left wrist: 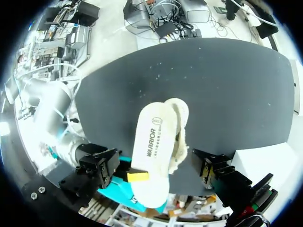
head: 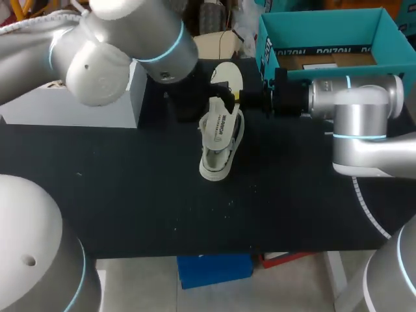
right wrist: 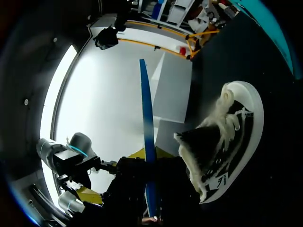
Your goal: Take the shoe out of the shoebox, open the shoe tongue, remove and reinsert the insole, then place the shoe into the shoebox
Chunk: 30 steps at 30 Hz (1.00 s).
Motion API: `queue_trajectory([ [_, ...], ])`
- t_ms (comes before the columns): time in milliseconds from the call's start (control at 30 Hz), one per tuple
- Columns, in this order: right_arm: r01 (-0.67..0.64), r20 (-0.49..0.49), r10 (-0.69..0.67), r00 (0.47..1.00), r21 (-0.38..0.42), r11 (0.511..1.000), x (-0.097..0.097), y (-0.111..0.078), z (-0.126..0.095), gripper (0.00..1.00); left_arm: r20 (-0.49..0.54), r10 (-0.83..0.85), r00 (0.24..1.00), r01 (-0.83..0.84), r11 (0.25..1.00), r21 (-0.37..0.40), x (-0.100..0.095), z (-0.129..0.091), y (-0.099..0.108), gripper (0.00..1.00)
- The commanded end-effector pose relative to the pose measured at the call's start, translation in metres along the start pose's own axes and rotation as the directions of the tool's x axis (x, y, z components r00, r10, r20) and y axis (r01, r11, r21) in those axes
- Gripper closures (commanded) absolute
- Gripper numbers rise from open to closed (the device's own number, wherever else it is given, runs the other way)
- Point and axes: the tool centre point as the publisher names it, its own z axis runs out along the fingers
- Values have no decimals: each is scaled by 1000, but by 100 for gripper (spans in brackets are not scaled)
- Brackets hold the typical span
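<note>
A white shoe with a cream fleecy lining (head: 218, 159) stood on its sole near the middle of the black tabletop (head: 130, 195), outside the open teal cardboard shoebox (head: 318, 29) that sat at the far right corner. A flat white insole with dark print on its upper face (head: 229, 73) was out of the shoe. It was held above the shoe, one end over its opening and the other reaching toward the shoebox.

The right tool (head: 244, 96) came in level from the right side and was clamped on the long edge of the insole. In the left wrist view one yellow fingertip (left wrist: 137, 176) lay on the printed face of the insole (left wrist: 152, 142), while the fingertip beneath was hidden by it. From the right wrist the insole (right wrist: 146, 118) showed edge-on as a thin blue strip. It ran back toward that tool and stood apart from the fleecy mouth of the shoe (right wrist: 222, 137), whose white sole lay flat against the tabletop (right wrist: 265, 61).

The left tool (head: 220, 101) hung from the upper left, just over the middle of the insole. It was wide apart and not closed on anything.

A pale grey box (head: 71, 107) sat on the far left of the tabletop, well apart from the shoe.
</note>
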Motion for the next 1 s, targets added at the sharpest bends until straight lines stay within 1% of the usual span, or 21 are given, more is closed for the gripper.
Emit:
queue_trajectory([
  [33,0,2,0,1000,-2,1000,0,0,1,100,862,-164,479,129,985,115,30,0,-2,0],
  [133,0,2,0,1000,-2,1000,0,0,1,100,895,-172,411,132,983,127,30,0,-2,0],
  [167,0,2,0,1000,-2,1000,0,0,1,100,900,-172,401,133,983,129,30,0,-2,0],
  [600,0,2,0,1000,-2,1000,0,0,1,100,900,-172,401,133,983,129,30,0,-2,0],
  [667,0,2,0,1000,-2,1000,0,0,1,100,937,-182,299,155,978,141,29,3,-3,0],
  [700,0,2,0,1000,-2,1000,0,0,1,100,951,-165,262,159,979,127,30,4,-3,0],
  [733,0,2,0,1000,-2,1000,0,0,1,100,961,-165,221,171,977,128,31,5,-2,0],
  [767,0,2,0,1000,-2,1000,0,0,1,100,966,-169,197,202,971,129,32,4,-1,0],
  [833,0,2,0,1000,-2,1000,0,0,1,100,978,-138,159,216,971,101,35,4,3,0],
  [1000,0,2,0,1000,-2,1000,0,0,1,100,988,-89,125,255,965,55,38,2,12,0],
])
